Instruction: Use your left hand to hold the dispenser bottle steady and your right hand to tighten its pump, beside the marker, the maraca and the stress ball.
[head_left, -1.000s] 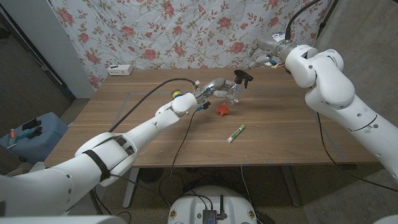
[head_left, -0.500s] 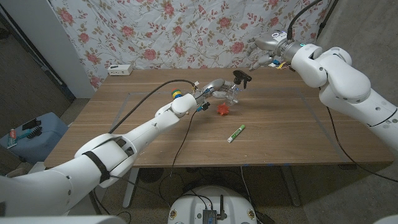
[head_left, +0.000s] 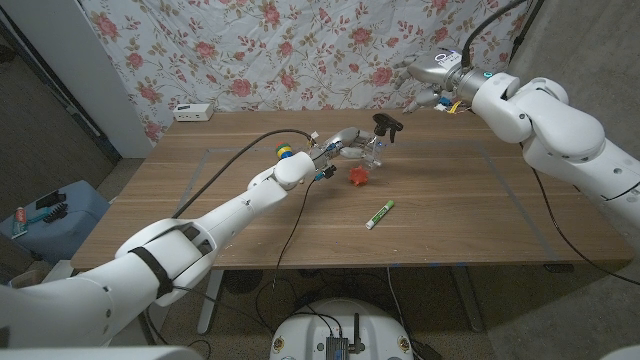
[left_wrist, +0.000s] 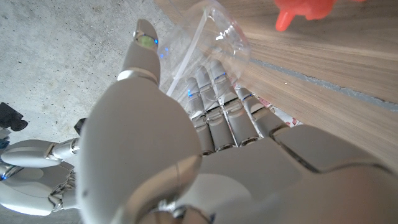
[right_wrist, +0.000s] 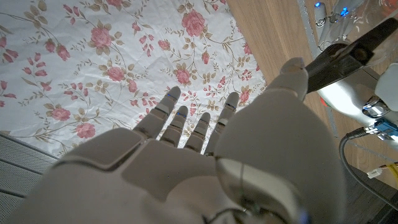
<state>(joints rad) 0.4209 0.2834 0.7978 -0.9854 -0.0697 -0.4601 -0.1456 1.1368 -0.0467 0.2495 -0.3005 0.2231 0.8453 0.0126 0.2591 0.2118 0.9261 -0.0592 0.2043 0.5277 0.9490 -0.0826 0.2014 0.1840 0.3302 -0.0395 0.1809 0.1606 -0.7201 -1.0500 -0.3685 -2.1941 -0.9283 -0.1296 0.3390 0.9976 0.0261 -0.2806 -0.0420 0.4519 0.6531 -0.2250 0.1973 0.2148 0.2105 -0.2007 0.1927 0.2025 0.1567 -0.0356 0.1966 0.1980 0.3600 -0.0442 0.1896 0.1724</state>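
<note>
While left hand (head_left: 343, 140) grips bottle (head_left: 370, 150) | right hand (head_left: 425, 73) has risen, fingers apart, empty

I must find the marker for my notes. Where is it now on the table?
In the head view the marker lies on the table's right half, nearer the front edge, below and right of the stress ball and the bottle.

The left arm stretches far across the table, its left hand (head_left: 343, 139) wrapped around the bottle (head_left: 371, 150), fingers (left_wrist: 214, 99) pressed along the clear wall with the thumb on the other side. The right arm is raised and bent at the far right edge, its right hand (head_left: 424, 75) held in the air holding nothing, fingers (right_wrist: 186, 121) spread.
</note>
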